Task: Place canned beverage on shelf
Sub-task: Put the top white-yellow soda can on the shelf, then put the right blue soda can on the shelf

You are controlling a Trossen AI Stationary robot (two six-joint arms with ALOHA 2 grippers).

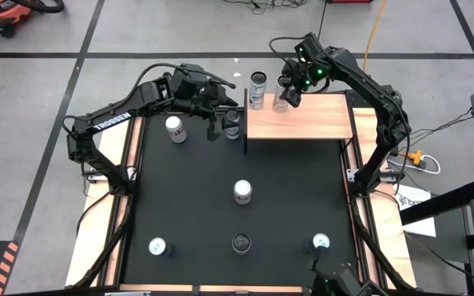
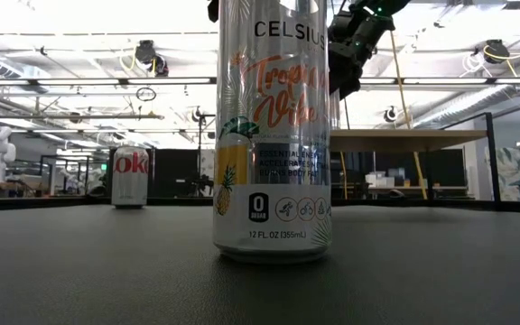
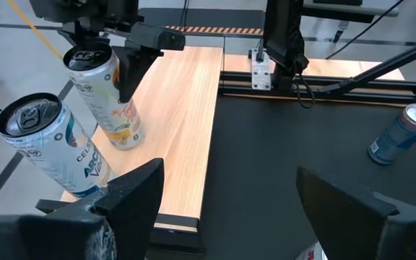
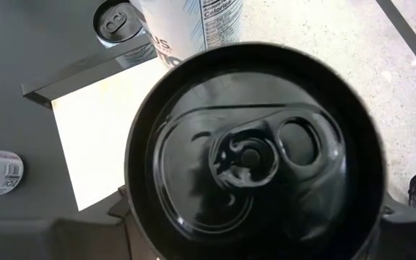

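The right gripper [image 1: 286, 92] was at the upper centre of the high view, over the far edge of the shelf [image 1: 303, 123], and its fingers held a can with a black lid [image 4: 248, 152]. In the left wrist view this can [image 3: 107, 94] touched the wood near the shelf's far edge and leaned a little, so its long axis was nearly vertical, with the lid up. A second can [image 1: 257, 89] stood just beside it at the shelf's corner, also close to the edge. The rest of the light wood surface, toward the right of the frame, was free.

The left gripper [image 1: 214, 125] was just left of the shelf's black edge, above the black mat [image 1: 188, 214], with its fingers wide apart and nothing between them. A dark can [image 1: 233, 123] stood between it and the shelf.
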